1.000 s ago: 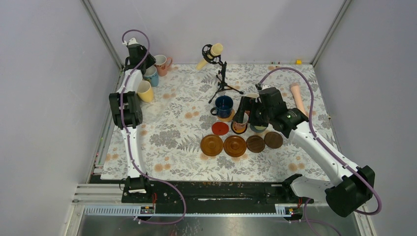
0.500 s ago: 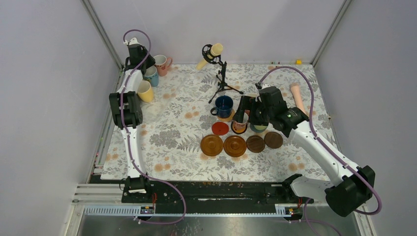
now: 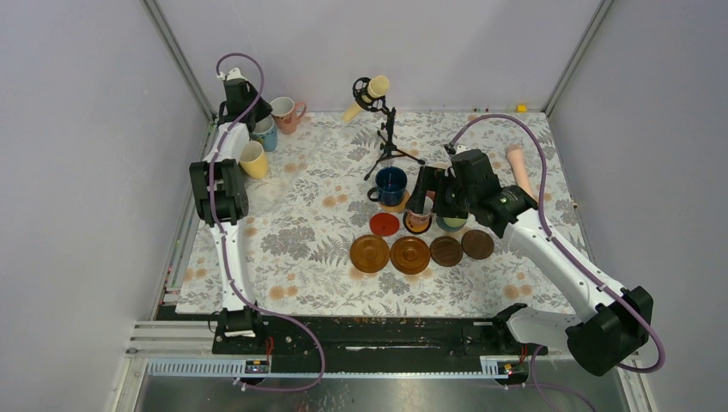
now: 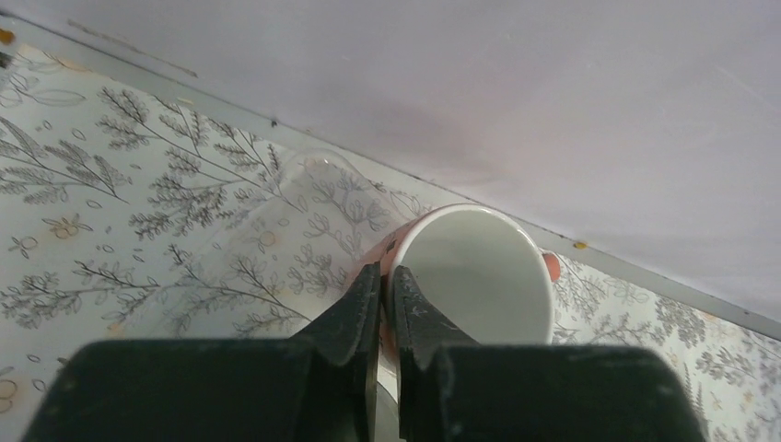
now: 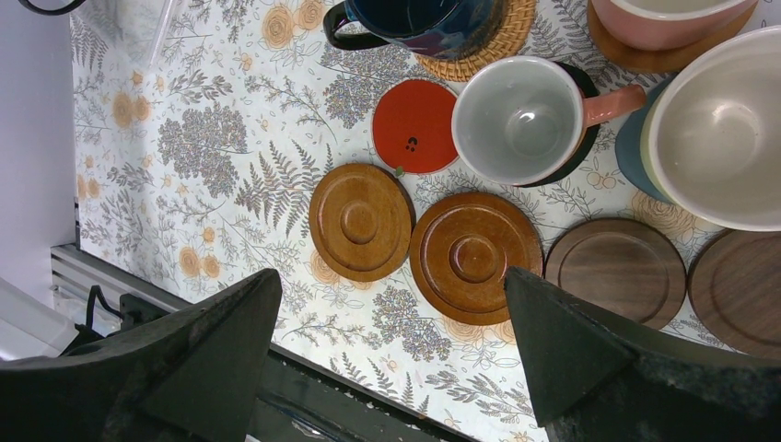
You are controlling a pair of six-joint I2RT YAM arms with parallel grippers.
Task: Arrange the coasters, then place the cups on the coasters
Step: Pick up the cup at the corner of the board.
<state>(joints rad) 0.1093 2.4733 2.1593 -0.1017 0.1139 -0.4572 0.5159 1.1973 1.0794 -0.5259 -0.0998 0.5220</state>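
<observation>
Near back wall (image 4: 479, 83), left hand (image 4: 387, 273) pinches pink mug (image 4: 479, 276) rim.

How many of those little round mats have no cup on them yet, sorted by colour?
Red coaster: 1
Mid-brown wooden coasters: 2
Dark-brown wooden coasters: 2
Total: 5 bare coasters
</observation>
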